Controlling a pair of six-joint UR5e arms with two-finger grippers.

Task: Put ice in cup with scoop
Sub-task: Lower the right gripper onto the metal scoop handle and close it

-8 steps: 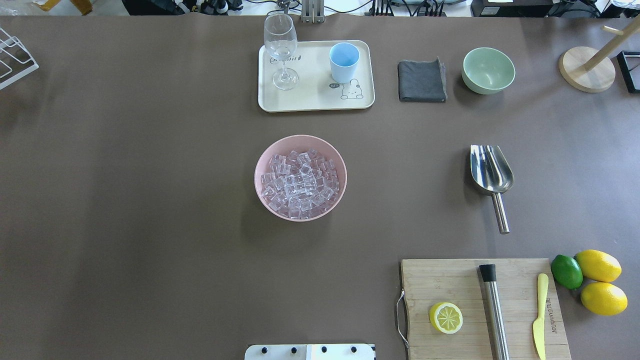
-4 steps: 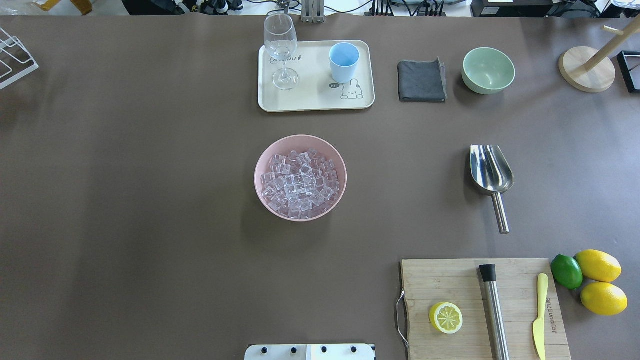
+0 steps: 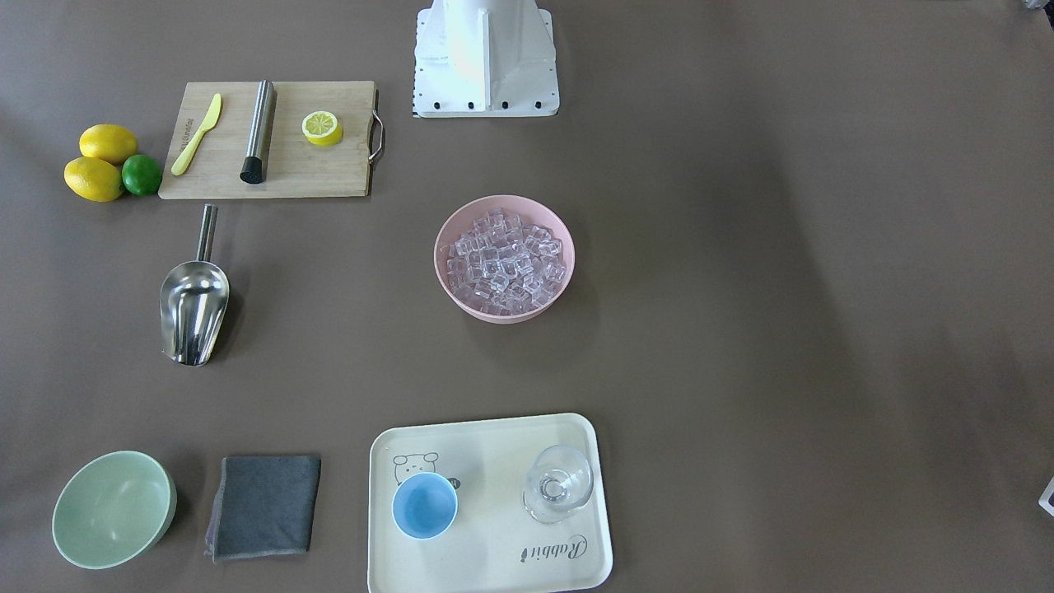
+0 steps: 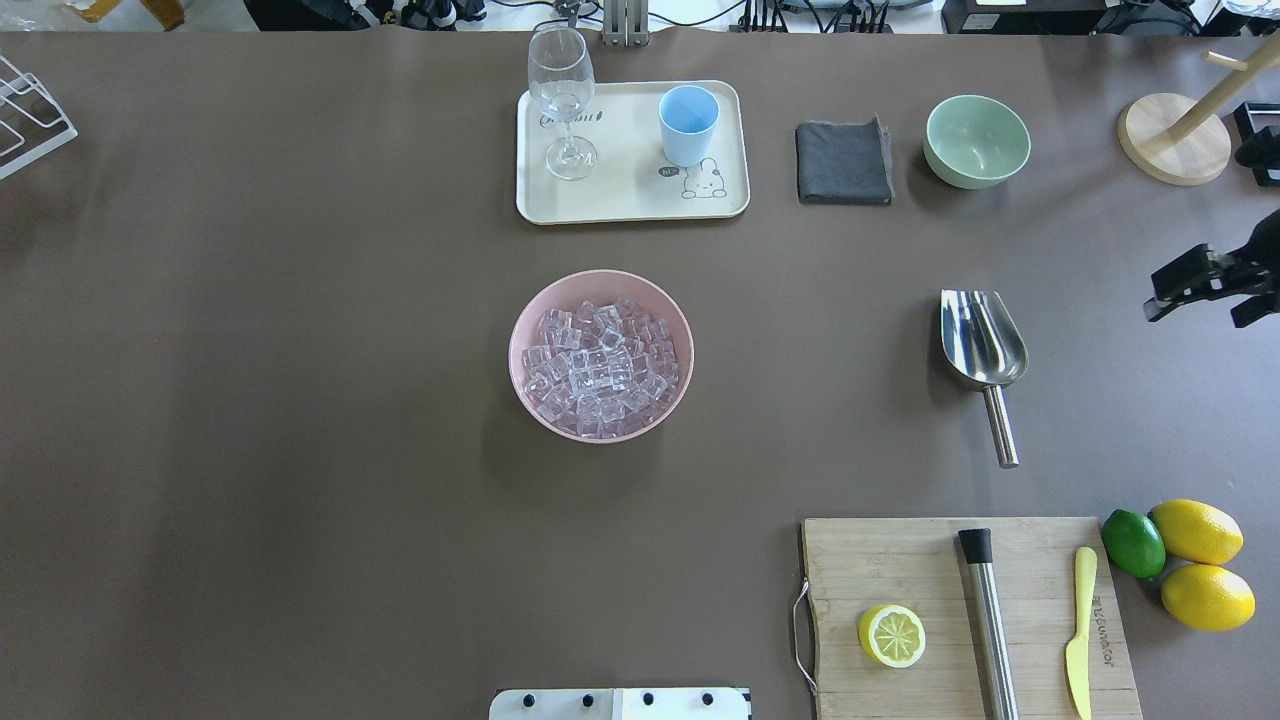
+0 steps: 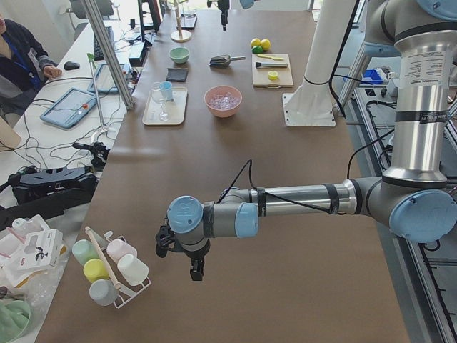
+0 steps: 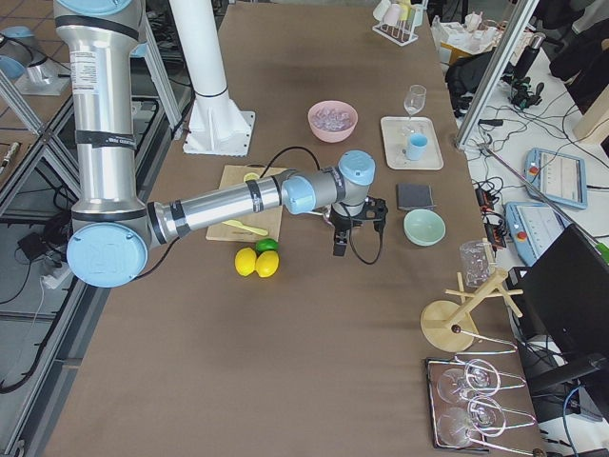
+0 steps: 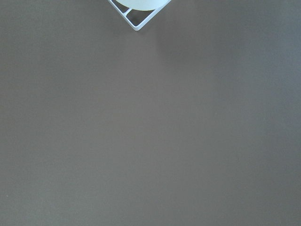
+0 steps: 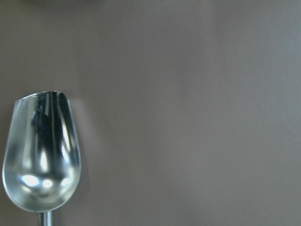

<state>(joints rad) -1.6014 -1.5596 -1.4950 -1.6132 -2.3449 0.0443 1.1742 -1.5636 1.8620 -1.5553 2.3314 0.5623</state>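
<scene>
The steel scoop (image 4: 983, 345) lies on the table right of centre, handle toward the robot; it also shows in the front view (image 3: 195, 309) and the right wrist view (image 8: 42, 155). The ice (image 4: 600, 365) fills a pink bowl (image 4: 513, 355) at the table's middle. The light-blue cup (image 4: 688, 122) stands upright on a cream tray (image 4: 630, 190) at the far side. My right gripper (image 6: 338, 249) hangs above the table near the scoop, and its black body (image 4: 1200, 280) shows at the overhead view's right edge. My left gripper (image 5: 195, 271) hangs far left. I cannot tell whether either is open.
A wine glass (image 4: 562, 95) shares the tray. A grey cloth (image 4: 843, 162) and a pale green bowl (image 4: 976, 140) lie right of it. A cutting board (image 4: 940, 560) holds a steel rod (image 4: 988, 620), half lemon and knife. A wire rack (image 4: 25, 115) stands far left.
The right gripper's black body has come into the overhead view at the right edge. The scoop, bowl, cup and the other things have not moved.
</scene>
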